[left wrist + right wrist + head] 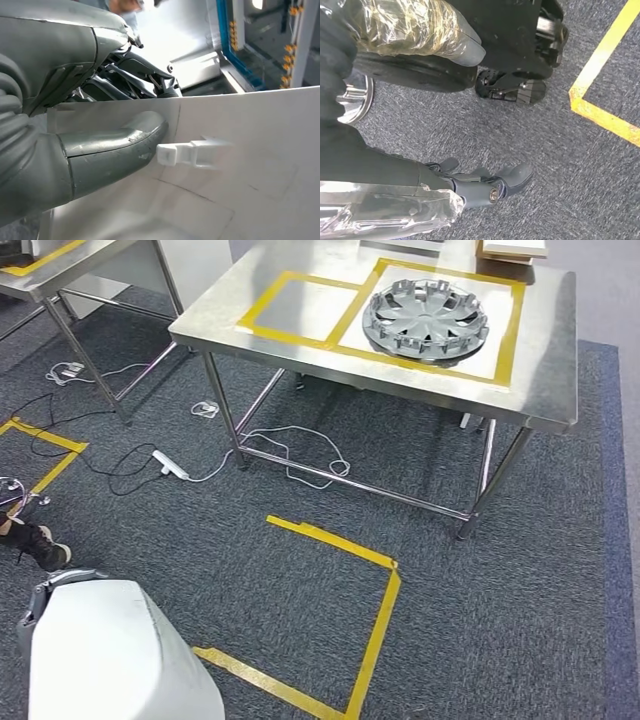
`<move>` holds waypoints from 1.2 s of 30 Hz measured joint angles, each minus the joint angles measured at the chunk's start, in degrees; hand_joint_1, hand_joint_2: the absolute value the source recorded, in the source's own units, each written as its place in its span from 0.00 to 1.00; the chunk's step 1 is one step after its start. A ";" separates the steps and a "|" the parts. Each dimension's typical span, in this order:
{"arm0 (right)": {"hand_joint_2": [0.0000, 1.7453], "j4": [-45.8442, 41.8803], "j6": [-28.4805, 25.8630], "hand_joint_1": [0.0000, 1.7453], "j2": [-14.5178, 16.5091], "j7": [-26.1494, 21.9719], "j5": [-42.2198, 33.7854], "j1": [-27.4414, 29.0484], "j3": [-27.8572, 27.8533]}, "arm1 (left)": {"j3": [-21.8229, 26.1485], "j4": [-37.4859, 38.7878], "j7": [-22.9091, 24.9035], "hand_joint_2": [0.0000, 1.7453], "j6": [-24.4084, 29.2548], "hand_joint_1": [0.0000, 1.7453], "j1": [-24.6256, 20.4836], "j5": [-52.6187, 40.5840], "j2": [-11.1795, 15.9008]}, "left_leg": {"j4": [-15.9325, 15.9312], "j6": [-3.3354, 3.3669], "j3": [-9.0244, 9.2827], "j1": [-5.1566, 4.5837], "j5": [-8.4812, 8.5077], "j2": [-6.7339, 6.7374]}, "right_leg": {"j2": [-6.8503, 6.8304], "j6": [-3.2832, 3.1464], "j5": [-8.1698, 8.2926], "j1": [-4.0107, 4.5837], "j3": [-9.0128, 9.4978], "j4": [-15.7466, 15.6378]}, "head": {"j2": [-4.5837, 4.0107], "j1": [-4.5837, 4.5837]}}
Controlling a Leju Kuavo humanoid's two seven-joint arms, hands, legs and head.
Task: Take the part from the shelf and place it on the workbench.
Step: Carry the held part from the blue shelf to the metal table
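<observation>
White part (113, 655) cut off by frame edge, hiding left hand.

Left hand (113, 125) gripping a white panel; right hand (486, 182) empty, fingers apart.

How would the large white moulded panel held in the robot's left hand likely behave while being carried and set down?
The large white moulded panel looks like thin plastic, so it is probably light for its size, though it may flex. Its smooth, glossy face could slip against the left hand, whose thumb presses on it. A small clip moulded onto the face might snap if knocked.
</observation>
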 joint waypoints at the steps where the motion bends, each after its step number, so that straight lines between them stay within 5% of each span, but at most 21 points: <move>1: 1.00 -0.01 0.00 0.00 0.03 -0.02 0.03 0.01 0.09 | 0.01 -0.01 0.00 1.00 0.01 1.00 -0.01 -0.01 0.01 | 0.57 -0.30 -0.19 0.09 -0.52 -0.01 | 0.04 -0.41 0.11 -0.03 0.05 -0.10 | 0.00 -0.05; 3: 1.00 -0.01 0.00 0.00 0.08 -0.09 0.08 0.01 0.24 | 0.03 -0.03 0.01 1.00 0.05 1.00 0.01 -0.01 0.02 | 4.93 -0.71 -2.10 0.16 -3.28 -0.10 | 0.07 -1.08 0.21 -0.14 0.18 -0.28 | 0.00 -0.31; 5: 1.00 0.00 0.00 0.00 0.09 -0.13 0.09 0.02 0.27 | 0.05 -0.04 0.03 1.00 0.10 1.00 0.05 -0.01 0.02 | 12.61 -0.85 -5.83 0.13 -6.77 -0.15 | 0.10 -1.44 0.07 0.02 0.21 -0.26 | 0.00 -0.50; 7: 1.00 -0.01 0.02 0.00 0.09 -0.15 0.12 0.03 0.27 | 0.08 -0.04 0.06 1.00 0.13 1.00 0.09 -0.01 0.02 | 16.28 -0.69 -7.85 0.08 -6.98 -0.17 | 0.24 -1.62 -0.09 0.24 0.40 -0.25 | 0.00 -0.51; 10: 1.00 0.01 0.09 0.00 0.15 -0.28 0.21 0.03 0.37 | 0.09 -0.04 0.07 1.00 0.18 1.00 0.11 -0.02 0.06 | 8.18 0.46 -4.38 -0.27 -1.14 -0.34 | 0.64 -1.62 -0.43 0.54 1.00 -0.25 | 0.00 -0.50; 12: 1.00 0.01 0.11 0.00 0.23 -0.39 0.30 0.05 0.50 | 0.09 -0.05 0.10 1.00 0.23 1.00 0.10 -0.05 0.09 | 2.34 1.31 -1.79 -0.58 0.72 -0.48 | 0.81 -1.24 -0.79 0.80 1.07 -0.12 | 0.01 -0.47; 17: 1.00 0.01 0.13 0.00 0.24 -0.66 0.53 0.10 0.63 | 0.19 -0.19 0.19 1.00 0.33 1.00 0.21 -0.32 0.10 | -0.27 2.13 -0.54 -0.44 0.39 -0.50 | 0.65 0.36 -2.27 0.66 0.16 1.44 | 0.00 -0.16; 20: 1.00 0.01 0.14 0.00 0.21 -0.78 0.58 0.15 0.65 | 0.23 -0.21 0.21 1.00 0.45 1.00 0.22 -0.52 0.08 | -0.60 2.64 0.02 -0.31 0.09 -0.35 | 0.57 1.20 -6.73 0.28 -5.19 11.43 | 0.00 0.37; 22: 1.00 0.01 0.14 0.00 0.20 -0.79 0.60 0.18 0.64 | 0.26 -0.21 0.26 1.00 0.54 1.00 0.32 -0.54 0.08 | -0.58 2.63 0.35 -0.31 -0.29 -0.31 | 0.53 1.62 -7.24 0.03 -8.28 15.86 | 0.00 0.36; 23: 1.00 0.01 0.13 0.00 0.20 -0.80 0.60 0.19 0.64 | 0.26 -0.21 0.28 1.00 0.57 1.00 0.37 -0.54 0.08 | -0.57 2.54 0.70 -0.29 -0.56 -0.32 | 0.46 1.74 -5.72 -0.09 -8.28 14.96 | 0.00 0.38; 25: 1.00 0.01 0.11 0.00 0.20 -0.80 0.61 0.21 0.64 | 0.28 -0.21 0.31 1.00 0.63 1.00 0.44 -0.54 0.08 | -0.56 2.18 1.69 -0.23 -1.28 -0.34 | 0.14 1.80 -0.95 -0.31 -5.62 8.20 | 0.00 0.43; 27: 1.00 0.01 0.11 0.00 0.21 -0.82 0.61 0.23 0.65 | 0.32 -0.21 0.31 1.00 0.68 1.00 0.44 -0.54 0.09 | -0.36 1.55 2.26 -0.42 -1.99 -0.37 | -0.19 1.40 1.35 -0.23 -2.65 2.29 | 0.00 0.53; 32: 1.00 0.01 0.19 0.00 0.25 -0.85 0.63 0.40 0.66 | 0.38 -0.29 0.37 1.00 0.75 1.00 0.41 -0.62 0.11 | 1.07 0.06 2.14 -0.40 -3.47 -0.26 | 0.02 -0.60 0.37 -0.16 -1.16 0.46 | 0.00 0.05; 34: 1.00 0.01 0.32 0.00 0.26 -0.89 0.63 0.40 0.67 | 0.38 -0.34 0.43 1.00 0.79 1.00 0.48 -0.68 0.12 | 6.57 -0.35 -0.43 -0.32 -5.99 -0.32 | 0.01 -1.34 -0.04 -0.27 -0.44 0.28 | 0.00 -0.24; 36: 1.00 0.01 0.47 0.00 0.27 -0.90 0.63 0.41 0.66 | 0.39 -0.34 0.53 1.00 0.82 1.00 0.64 -0.69 0.14 | 14.07 -0.53 -4.93 -0.31 -8.37 -0.32 | 0.06 -1.71 -0.58 -0.20 0.10 0.28 | 0.00 -0.33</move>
